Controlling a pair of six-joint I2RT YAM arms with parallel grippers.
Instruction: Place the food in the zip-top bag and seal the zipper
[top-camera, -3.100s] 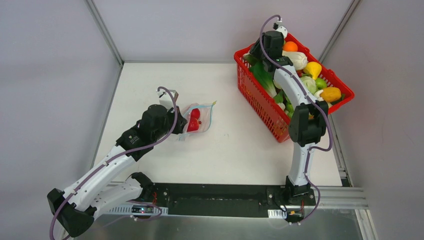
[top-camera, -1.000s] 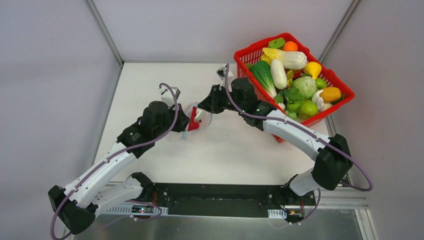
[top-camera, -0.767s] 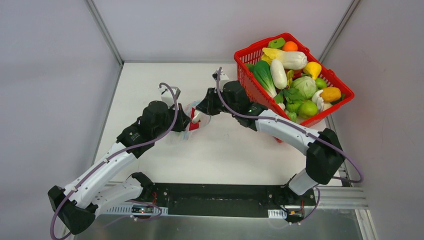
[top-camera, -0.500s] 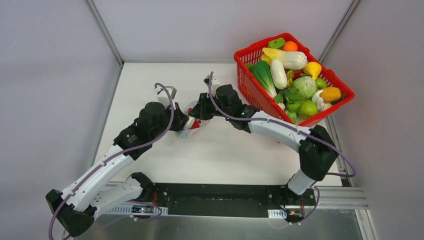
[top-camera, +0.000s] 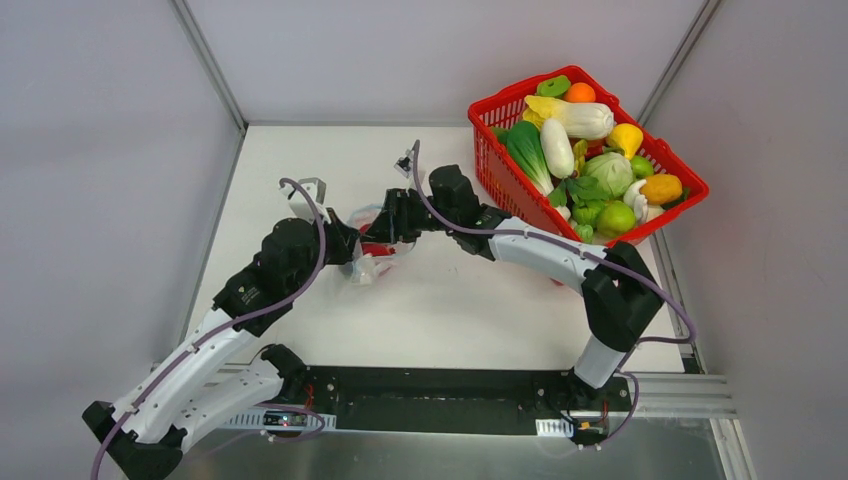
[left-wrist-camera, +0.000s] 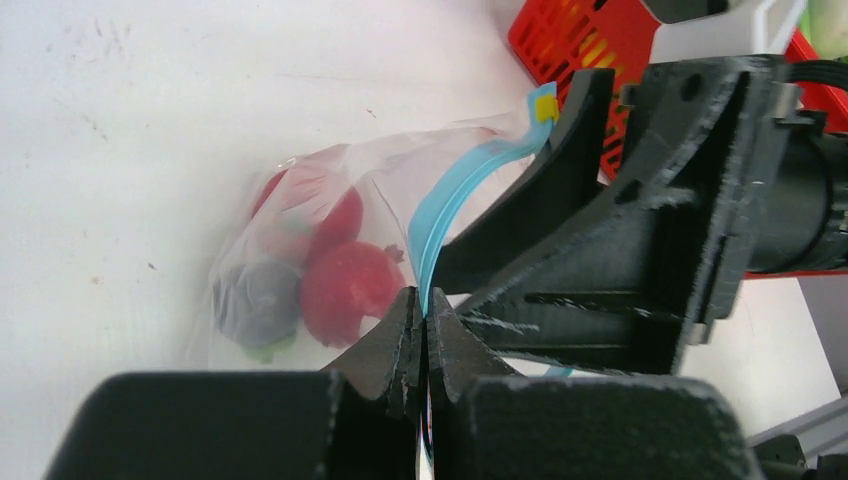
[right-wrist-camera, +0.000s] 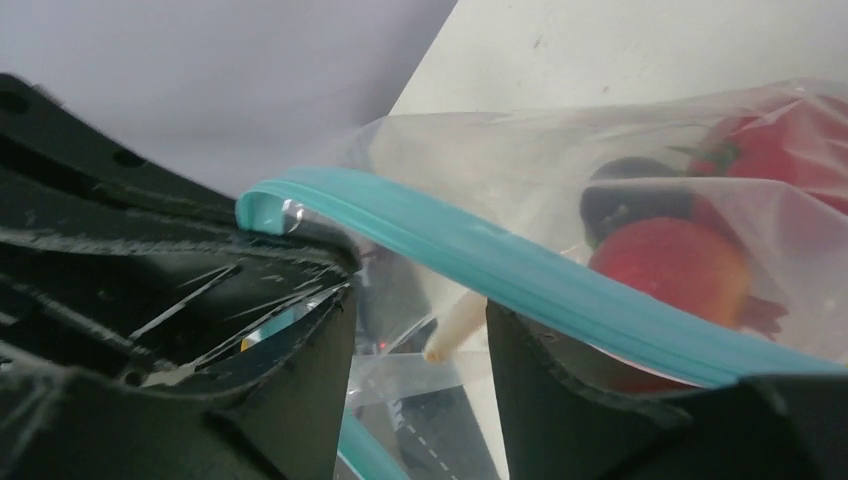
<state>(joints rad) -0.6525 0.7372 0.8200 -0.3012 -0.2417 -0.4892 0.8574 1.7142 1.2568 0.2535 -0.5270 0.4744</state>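
The zip-top bag (left-wrist-camera: 300, 200) lies on the white table (top-camera: 450, 300), clear and crinkly. My left gripper (left-wrist-camera: 425, 308) is shut on the teal zipper (left-wrist-camera: 450, 195), holding one edge up. Inside the bag sit a red tomato (left-wrist-camera: 350, 290), another red piece (left-wrist-camera: 338, 215) and a dark purple ball (left-wrist-camera: 255, 300). My right gripper (right-wrist-camera: 420, 330) reaches into the bag's mouth with its jaws apart. The zipper (right-wrist-camera: 500, 262) runs across its fingers. A white radish tip (right-wrist-camera: 455, 325) shows between them, touching neither. From above, both grippers meet over the bag (top-camera: 372, 262).
A red mesh basket (top-camera: 520, 215) stands at the back right, full of toy vegetables: a bok choy (top-camera: 525, 150), a white radish (top-camera: 557, 147), a cabbage (top-camera: 610, 170), a yellow pepper (top-camera: 626, 138). The right forearm (top-camera: 530, 250) stretches from basket to bag.
The right gripper carried a white piece leftward into the bag's mouth and its jaws have spread. The left arm, still pinching the zipper, shifted slightly left.
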